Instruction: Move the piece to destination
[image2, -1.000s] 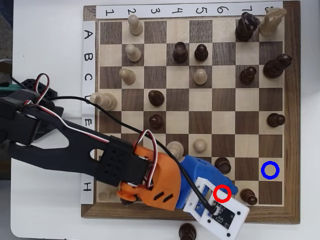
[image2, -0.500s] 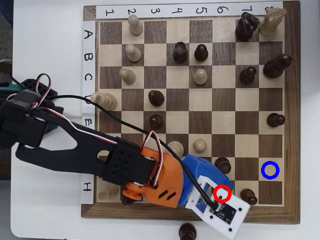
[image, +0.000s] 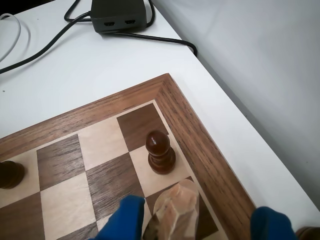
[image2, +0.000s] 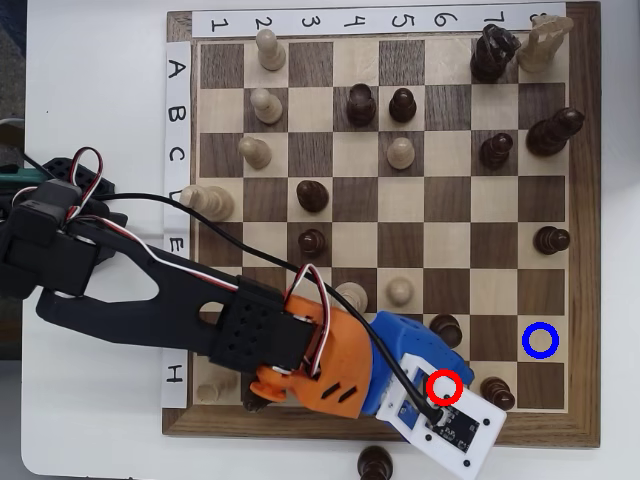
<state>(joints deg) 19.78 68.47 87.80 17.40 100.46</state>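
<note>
Straddling the piece (image: 176, 212) by the chessboard's (image2: 585, 250) bottom edge, our gripper (image: 195, 225) looks unclenched; next we close, lift, carry it to the destination (image2: 540, 341).

Your black-and-orange arm (image2: 200, 310) reaches low across; its blue two-finger gripper (image: 200, 225) straddles something, fingers apart.

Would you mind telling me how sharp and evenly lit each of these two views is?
Wrist view: the dark pawn is sharp with a small highlight on its head, while the cream piece and blue gripper at the bottom edge are soft. Overhead view: even light, crisp chessboard, only soft shadows, no glare.
</note>
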